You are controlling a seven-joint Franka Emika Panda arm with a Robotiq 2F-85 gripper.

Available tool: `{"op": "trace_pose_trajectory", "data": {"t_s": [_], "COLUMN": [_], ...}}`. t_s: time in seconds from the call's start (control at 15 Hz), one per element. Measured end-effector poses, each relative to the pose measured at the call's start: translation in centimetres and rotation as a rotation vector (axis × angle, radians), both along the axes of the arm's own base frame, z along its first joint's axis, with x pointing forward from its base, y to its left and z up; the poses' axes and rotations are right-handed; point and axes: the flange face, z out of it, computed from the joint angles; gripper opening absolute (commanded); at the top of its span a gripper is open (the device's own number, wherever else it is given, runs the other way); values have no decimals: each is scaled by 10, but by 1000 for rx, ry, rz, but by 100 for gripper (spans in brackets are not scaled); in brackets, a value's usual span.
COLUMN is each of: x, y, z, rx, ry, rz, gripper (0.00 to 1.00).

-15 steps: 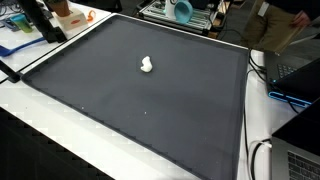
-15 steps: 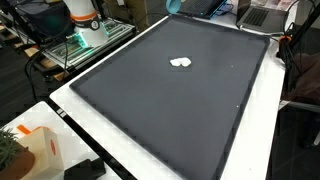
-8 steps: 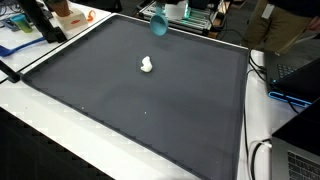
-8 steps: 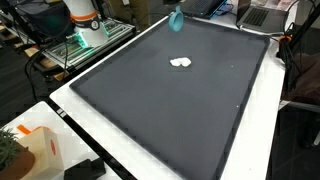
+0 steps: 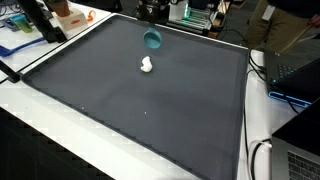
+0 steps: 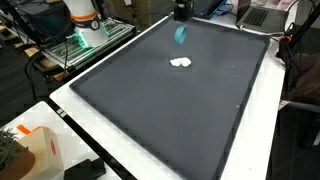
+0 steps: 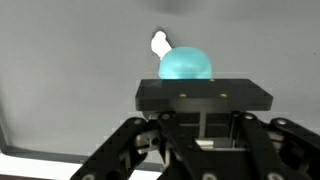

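Observation:
My gripper [image 5: 151,28] hangs over the far part of a dark grey mat [image 5: 130,110] and is shut on a teal cup-like object [image 5: 152,40]. The teal object shows in both exterior views [image 6: 180,36] and just beyond the gripper body in the wrist view [image 7: 186,65]. A small white lump [image 5: 147,66] lies on the mat just below and ahead of the teal object; it also shows in the exterior view [image 6: 181,62] and the wrist view [image 7: 159,43]. The teal object is above the mat, apart from the white lump.
The mat [image 6: 170,110] lies on a white table [image 6: 110,150]. An orange-and-white box [image 6: 35,150] stands near one corner. Laptops and cables [image 5: 295,75] sit beyond one mat edge. A cart with equipment [image 6: 85,35] stands beyond another.
The gripper has come in from the far edge and lowered the teal object over the mat, closer to the white lump. The white lump has not moved.

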Motion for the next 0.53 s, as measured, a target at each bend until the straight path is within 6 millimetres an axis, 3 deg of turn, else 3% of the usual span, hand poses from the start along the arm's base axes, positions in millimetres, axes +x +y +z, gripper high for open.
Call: {"op": "trace_pose_trajectory", "data": {"t_s": [0.2,0.53], "x": [0,5], "y": [3,-9], "z": [2,-25], "rx": [-3,-50], "ry": [-5,40], "rz": [8,17], "gripper": [21,21]}}
